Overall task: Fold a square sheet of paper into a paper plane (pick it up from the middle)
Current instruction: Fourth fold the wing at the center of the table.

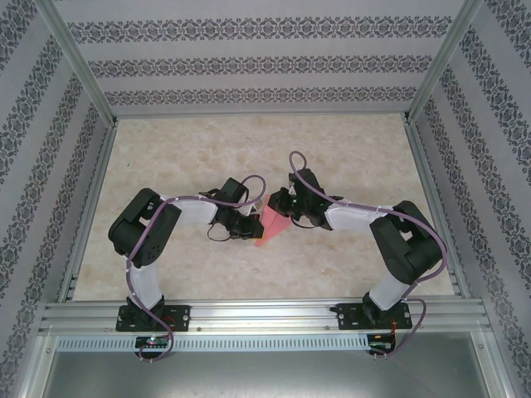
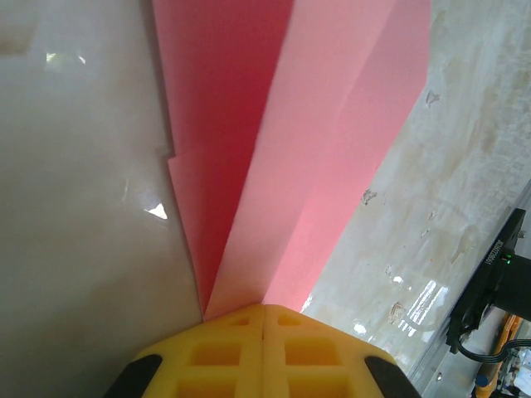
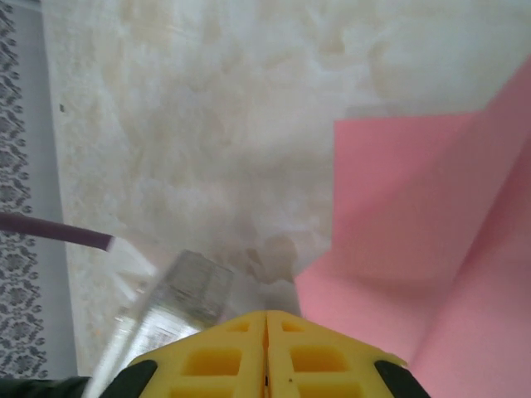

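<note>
the folded pink-red paper plane [image 1: 270,225] is lying on the pale marbled tabletop [image 1: 348,149], sitting between the left gripper [image 2: 264,310] and right gripper [image 3: 265,315], seemingly touching both.

Left gripper [image 2: 264,308] clamped; right gripper [image 3: 266,313] closed

Paper plane [image 1: 272,225] at mid-table: the left gripper [image 1: 247,225] closes off its left side, the right gripper [image 1: 287,212] its right. Beyond the paper plane the table [image 1: 207,149] lies bare to the back wall [image 1: 265,83]; nearer, a bare strip reaches the front rail [image 1: 265,313].
</note>
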